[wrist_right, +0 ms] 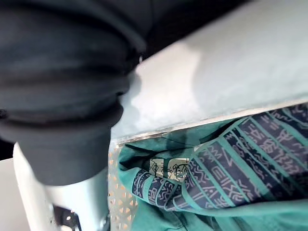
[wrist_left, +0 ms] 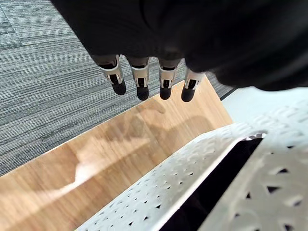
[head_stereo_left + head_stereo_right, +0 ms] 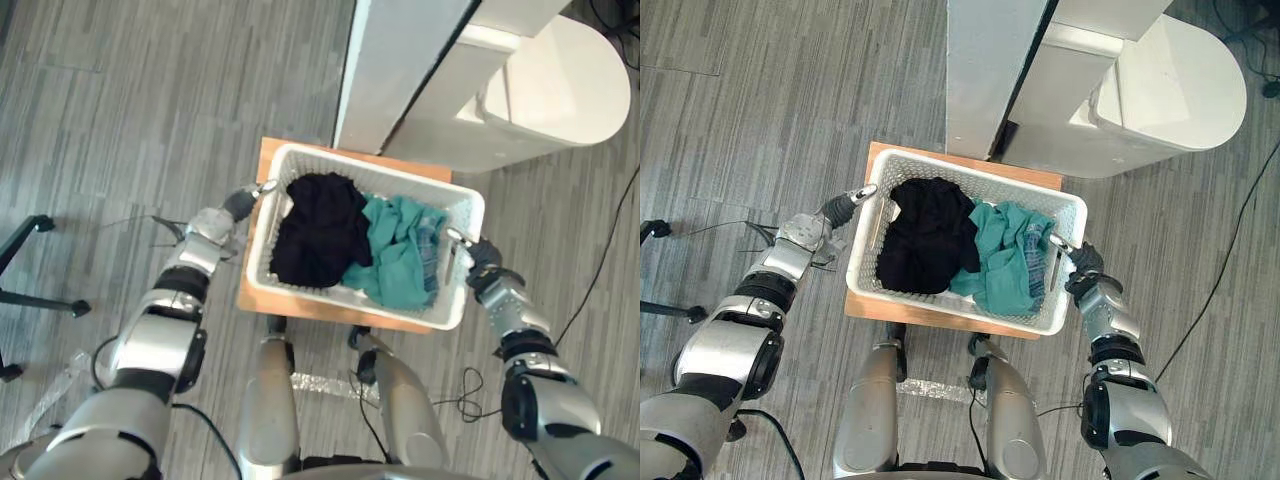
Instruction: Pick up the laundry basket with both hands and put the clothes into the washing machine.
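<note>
Dark-covered right hand beside white basket rim, teal garment with navy patterned bands inside

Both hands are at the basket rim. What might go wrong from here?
1. The left hand is beside the basket rim with its fingers straight. Lifting now would likely leave the basket behind.
2. The basket seems to overhang the wooden stand on the right, so a shove may slide it off.
3. The green cloth piled by the right rim could get pinched or spill.
</note>
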Motion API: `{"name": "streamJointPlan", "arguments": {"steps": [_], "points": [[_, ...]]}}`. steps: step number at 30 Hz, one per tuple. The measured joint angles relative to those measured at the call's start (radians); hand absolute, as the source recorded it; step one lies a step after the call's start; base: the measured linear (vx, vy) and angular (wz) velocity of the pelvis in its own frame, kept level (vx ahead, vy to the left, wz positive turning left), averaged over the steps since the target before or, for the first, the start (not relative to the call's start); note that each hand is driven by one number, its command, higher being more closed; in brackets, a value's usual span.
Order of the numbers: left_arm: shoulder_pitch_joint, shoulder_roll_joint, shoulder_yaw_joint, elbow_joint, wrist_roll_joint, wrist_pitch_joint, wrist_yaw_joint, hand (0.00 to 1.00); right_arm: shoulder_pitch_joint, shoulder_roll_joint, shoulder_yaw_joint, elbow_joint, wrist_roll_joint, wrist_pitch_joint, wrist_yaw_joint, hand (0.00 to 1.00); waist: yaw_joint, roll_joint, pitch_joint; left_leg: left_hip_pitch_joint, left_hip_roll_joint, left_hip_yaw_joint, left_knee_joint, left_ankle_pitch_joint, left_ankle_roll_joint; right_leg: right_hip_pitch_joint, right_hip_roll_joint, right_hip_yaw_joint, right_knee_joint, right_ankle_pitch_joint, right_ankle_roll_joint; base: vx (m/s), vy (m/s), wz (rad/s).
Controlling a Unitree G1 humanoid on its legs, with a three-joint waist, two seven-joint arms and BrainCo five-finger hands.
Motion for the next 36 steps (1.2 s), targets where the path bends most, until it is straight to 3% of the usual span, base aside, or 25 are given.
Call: {"name": "streamJointPlan", "arguments": {"steps": [3, 8, 10, 12, 17, 24, 31, 36], "points": [[0.013, 0.041, -0.102, -0.063, 0.013, -0.002, -0.020, 0.00, 0.017, -0.017, -0.002, 0.000, -0.044, 0.000, 0.008, 0.00, 0.003, 0.000, 0.000, -0.004, 0.000, -0.004, 0.003, -0.001, 0.000, 0.000, 0.000, -0.004, 0.002, 0.000, 0.000, 0.01, 0.006, 0.03], [0.043, 0.132, -0.280, -0.343, 0.037, -0.003, -0.036, 0.00, 0.046, -0.056, -0.004, -0.026, -0.065, -0.020, 0.011, 0.00, 0.022, 0.009, 0.006, -0.072, 0.013, -0.011, 0.076, -0.039, 0.002, -0.042, 0.002, -0.011, 0.032, -0.005, 0.004, -0.01, 0.010, -0.01], [0.059, 0.152, -0.296, -0.434, 0.036, 0.000, -0.031, 0.00, 0.053, -0.057, -0.007, -0.042, -0.065, -0.033, 0.011, 0.00, 0.022, 0.011, 0.009, -0.093, 0.013, -0.013, 0.099, -0.045, 0.009, -0.054, 0.000, -0.012, 0.038, -0.005, 0.004, -0.01, 0.043, 0.00], [0.108, 0.223, -0.300, -0.592, 0.018, -0.003, -0.036, 0.00, 0.084, -0.066, -0.010, -0.064, -0.063, -0.051, 0.009, 0.00, 0.025, 0.013, 0.011, -0.110, 0.012, -0.013, 0.109, -0.051, 0.004, -0.069, -0.005, -0.017, 0.050, -0.005, 0.004, 0.01, 0.021, 0.00], [0.192, 0.350, -0.303, -0.812, -0.094, -0.014, -0.087, 0.00, 0.146, -0.072, -0.035, -0.073, -0.050, -0.067, 0.014, 0.00, 0.053, 0.021, 0.015, -0.107, 0.011, -0.011, 0.108, -0.052, 0.003, -0.069, -0.010, -0.024, 0.063, -0.018, 0.005, 0.04, -0.014, 0.04], [0.273, 0.379, -0.301, -0.833, -0.129, -0.039, -0.106, 0.00, 0.160, -0.076, -0.035, -0.075, -0.046, -0.068, 0.027, 0.00, 0.051, 0.025, 0.017, -0.098, 0.009, 0.010, 0.105, -0.050, 0.005, -0.069, -0.015, -0.017, 0.063, -0.019, 0.005, 0.01, -0.004, -0.02], [0.433, 0.382, -0.287, -0.842, -0.108, -0.056, -0.128, 0.00, 0.270, -0.115, 0.115, -0.349, -0.044, -0.029, 0.026, 0.00, 0.050, 0.035, 0.022, -0.090, 0.014, 0.037, 0.095, -0.052, 0.003, -0.079, -0.013, 0.006, 0.059, -0.019, 0.005, 0.01, -0.019, -0.09], [0.456, 0.399, -0.274, -0.857, -0.108, -0.069, -0.145, 0.00, 0.331, -0.137, 0.159, -0.439, 0.017, -0.022, 0.027, 0.00, 0.050, 0.035, 0.022, -0.096, 0.016, 0.042, 0.095, -0.050, 0.005, -0.088, -0.012, 0.010, 0.060, -0.019, 0.005, 0.01, -0.007, -0.01]]}}
